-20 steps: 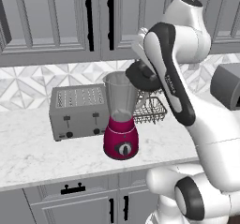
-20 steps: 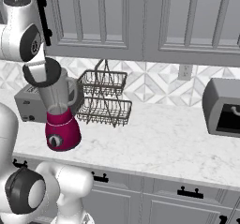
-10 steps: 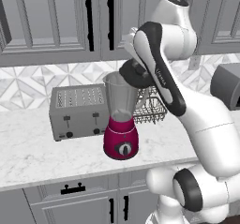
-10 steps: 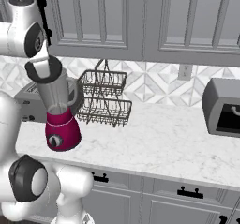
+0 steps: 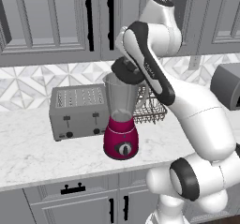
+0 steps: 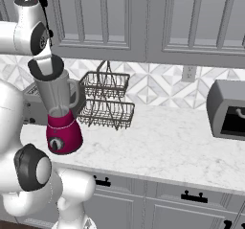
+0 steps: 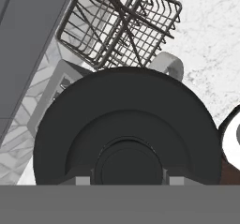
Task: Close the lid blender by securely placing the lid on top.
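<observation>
Broadly, the white marble-patterned counter (image 6: 158, 142) carries everything: a boxy brushed-silver toaster (image 5: 77, 111), a 2-tier dark wire basket (image 6: 106, 101) of thin open mesh, and the blender (image 5: 121, 124) between them, just in front of the basket. Its rounded magenta base looks glossy and heavy enough to stay put, while the clear grey tapered jar with its side handle is smooth, rigid and probably the fragile part. Smallest is the lid (image 7: 126, 131), a round matte black disc with a raised central knob, held tilted just above the jar rim and not yet seated. It should be light, stiff and slightly slippery; the knob is the natural place to grip. The gripper (image 5: 125, 68) has its jaws closed on the lid, apparently at that knob.
</observation>
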### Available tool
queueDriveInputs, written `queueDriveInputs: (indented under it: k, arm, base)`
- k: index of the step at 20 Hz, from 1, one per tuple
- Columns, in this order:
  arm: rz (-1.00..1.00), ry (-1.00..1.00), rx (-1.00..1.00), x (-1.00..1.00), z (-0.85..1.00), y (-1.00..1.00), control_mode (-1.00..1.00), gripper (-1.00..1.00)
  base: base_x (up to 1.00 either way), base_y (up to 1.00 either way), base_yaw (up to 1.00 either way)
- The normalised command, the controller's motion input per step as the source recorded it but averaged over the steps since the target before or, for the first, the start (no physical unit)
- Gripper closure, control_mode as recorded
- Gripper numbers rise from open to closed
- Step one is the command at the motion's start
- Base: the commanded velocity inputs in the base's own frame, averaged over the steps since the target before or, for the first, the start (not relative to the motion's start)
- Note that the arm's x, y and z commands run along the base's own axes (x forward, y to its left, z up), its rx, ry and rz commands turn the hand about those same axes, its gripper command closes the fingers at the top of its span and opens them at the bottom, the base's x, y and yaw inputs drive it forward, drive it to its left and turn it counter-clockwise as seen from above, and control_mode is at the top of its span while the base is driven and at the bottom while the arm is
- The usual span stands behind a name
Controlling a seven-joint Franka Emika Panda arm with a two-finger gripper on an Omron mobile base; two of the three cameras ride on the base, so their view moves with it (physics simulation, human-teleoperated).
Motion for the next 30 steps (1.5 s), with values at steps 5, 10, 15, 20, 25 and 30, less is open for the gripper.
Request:
queueDriveInputs:
  k: [5,10,15,20,25,30]
  arm:
    - [0.0,0.02,-0.02,0.32,0.0,0.13,-1.0,1.0]
    - [0.0,0.03,-0.03,0.17,0.0,0.1,-1.0,1.0]
    - [0.0,0.04,-0.02,0.09,0.0,0.03,-1.0,1.0]
    - [0.0,0.02,-0.01,0.0,-0.02,0.0,-1.0,1.0]
    - [0.02,0.0,0.0,0.0,-0.03,0.0,-1.0,1.0]
    - [0.05,0.0,0.0,0.01,-0.05,0.03,-1.0,1.0]
  base:
    - [0.0,0.0,0.0]
    - [0.0,0.0,0.0]
    - [0.0,0.0,0.0]
    - [0.0,0.0,0.0]
    - [0.0,0.0,0.0]
    - [0.0,0.0,0.0]
